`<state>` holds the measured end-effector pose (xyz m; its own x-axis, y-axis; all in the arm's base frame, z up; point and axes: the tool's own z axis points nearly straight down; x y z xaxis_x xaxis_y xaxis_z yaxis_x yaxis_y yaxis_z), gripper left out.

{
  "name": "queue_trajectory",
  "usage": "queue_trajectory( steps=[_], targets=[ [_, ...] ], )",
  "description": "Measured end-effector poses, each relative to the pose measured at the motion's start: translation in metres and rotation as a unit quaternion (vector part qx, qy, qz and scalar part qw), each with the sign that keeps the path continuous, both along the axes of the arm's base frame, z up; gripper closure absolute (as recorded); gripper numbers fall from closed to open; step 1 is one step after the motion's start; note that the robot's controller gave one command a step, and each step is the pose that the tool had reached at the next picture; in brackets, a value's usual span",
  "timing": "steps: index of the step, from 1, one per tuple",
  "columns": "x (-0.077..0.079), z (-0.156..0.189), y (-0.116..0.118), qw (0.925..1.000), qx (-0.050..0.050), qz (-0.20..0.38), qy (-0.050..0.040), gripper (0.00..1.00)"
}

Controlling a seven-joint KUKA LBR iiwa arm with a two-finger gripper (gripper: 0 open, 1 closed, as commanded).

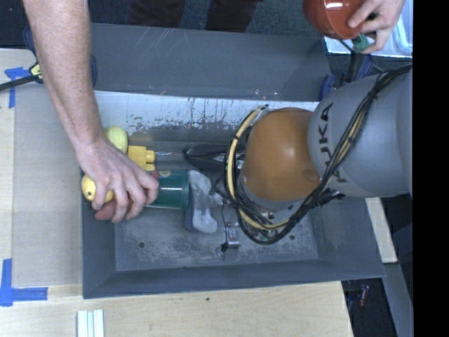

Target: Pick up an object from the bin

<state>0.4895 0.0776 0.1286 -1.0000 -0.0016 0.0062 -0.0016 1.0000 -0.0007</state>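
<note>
robot's hand (pixel 229 239), grip not discernible, is seen beside a crumpled grey cloth (pixel 201 203) and smooth green cylinder (pixel 170 188) in a scuffed metal bin (pixel 210 276).

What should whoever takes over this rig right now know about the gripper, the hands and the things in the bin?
Gripper: low over the floor of the bin, next to a grey crumpled thing; nothing seen held.
A person's hand is inside the bin at the view's left, closed over a yellow thing, against a green cylinder. A yellow ball and a yellow block lie just behind it.
Another hand holds a red round thing beyond the bin.
Done: no pick yet.
Left: probably wait until the hand is out, then pick one thing.
</note>
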Motion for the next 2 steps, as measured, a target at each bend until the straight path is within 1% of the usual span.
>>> queue_trajectory(
  steps=[1,2],
  targets=[
    [0.0016,0.0037,0.0000,1.0000,0.001,-0.001,-0.0035,0.00],
    [0.0041,-0.0045,-0.0029,0.9999,0.000,0.010,-0.0026,0.00]
  ],
)
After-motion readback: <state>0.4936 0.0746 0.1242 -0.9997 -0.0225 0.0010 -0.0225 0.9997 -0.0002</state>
